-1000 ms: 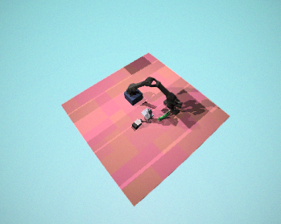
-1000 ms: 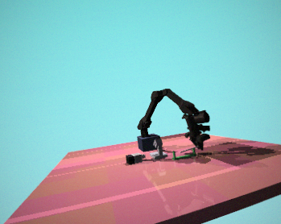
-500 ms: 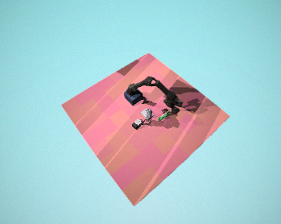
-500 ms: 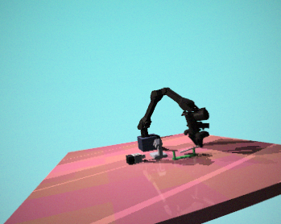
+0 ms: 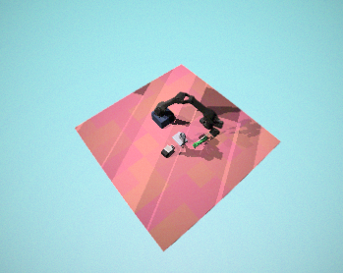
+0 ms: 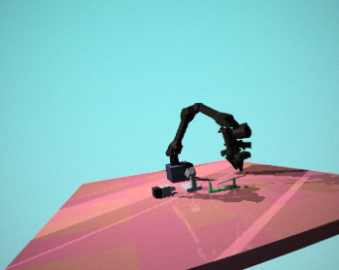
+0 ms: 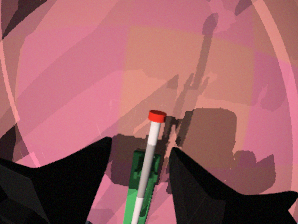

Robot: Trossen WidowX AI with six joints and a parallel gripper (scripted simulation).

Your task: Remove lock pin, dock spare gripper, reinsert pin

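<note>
My gripper (image 5: 214, 133) (image 6: 241, 170) (image 7: 141, 148) is partly open, with nothing clamped between its fingers. The lock pin (image 6: 230, 179) (image 7: 147, 162), a pale rod with a red head, is out of the socket. It slants over the green rack (image 5: 200, 141) (image 6: 222, 188) (image 7: 131, 202), head end higher, just below the fingertips. In the wrist view it runs between the fingers, with a gap on each side. Whether its far end rests on the rack is too small to tell. The grey mount (image 5: 180, 138) (image 6: 191, 185) stands upright with its socket on top. The spare gripper (image 5: 167, 150) (image 6: 162, 191), black and white, lies beside the mount, apart from it.
The arm's dark blue base (image 5: 162, 118) (image 6: 178, 172) stands behind the mount. The arm arches high from it over to the rack. The mount stands between the spare gripper and the rack. Dark shadows of the arm fall around the rack.
</note>
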